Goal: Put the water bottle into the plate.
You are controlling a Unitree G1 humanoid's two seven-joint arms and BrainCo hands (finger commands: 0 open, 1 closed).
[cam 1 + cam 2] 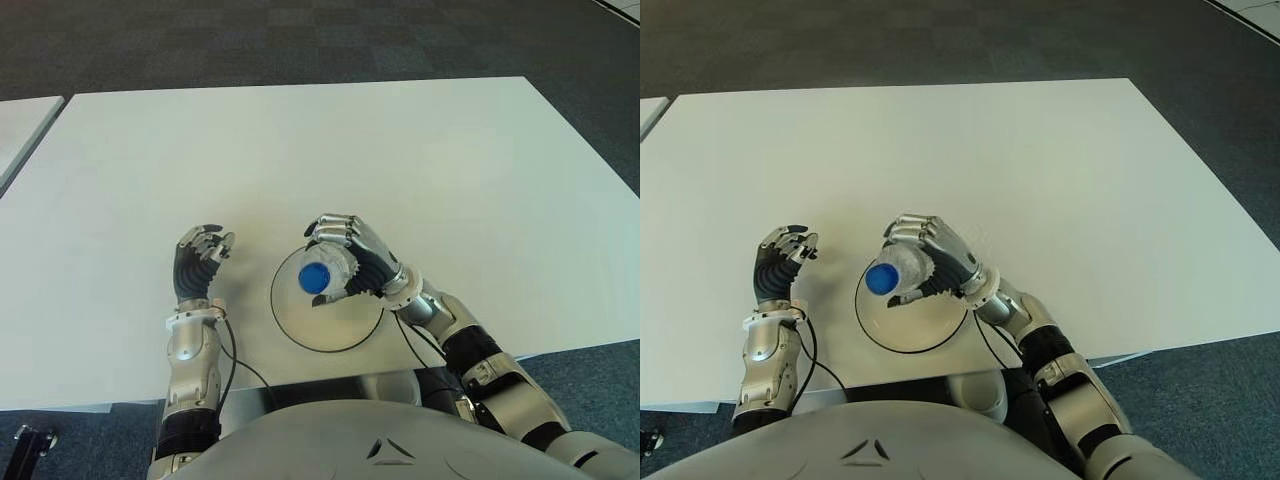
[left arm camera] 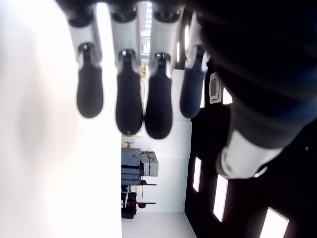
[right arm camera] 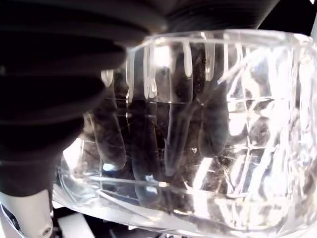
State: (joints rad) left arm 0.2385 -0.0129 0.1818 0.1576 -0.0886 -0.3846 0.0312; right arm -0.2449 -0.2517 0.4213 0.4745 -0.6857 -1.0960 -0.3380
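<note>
A wide white table [image 1: 400, 150] with a smooth, matte top fills most of what's in front of the robot, with dark carpet beyond its far edge. Near the front edge sits the plate [image 1: 300, 335], a shallow round white dish outlined by a thin dark rim. Directly over it the right hand [image 1: 350, 258] has its fingers wrapped around the water bottle [image 1: 325, 272], which stands roughly upright with its blue cap [image 1: 314, 278] facing up; whether its base already touches the plate I can't tell. The right wrist view shows dark fingers [image 3: 141, 144] through clear ribbed plastic. The bottle looks light, thin-walled and likely to dent under a hard squeeze, and its glossy skin could slip, so a firm hold around the ribbed middle seems best. The left hand [image 1: 198, 262] shows just left of the plate, fingers loosely bent and holding nothing.
</note>
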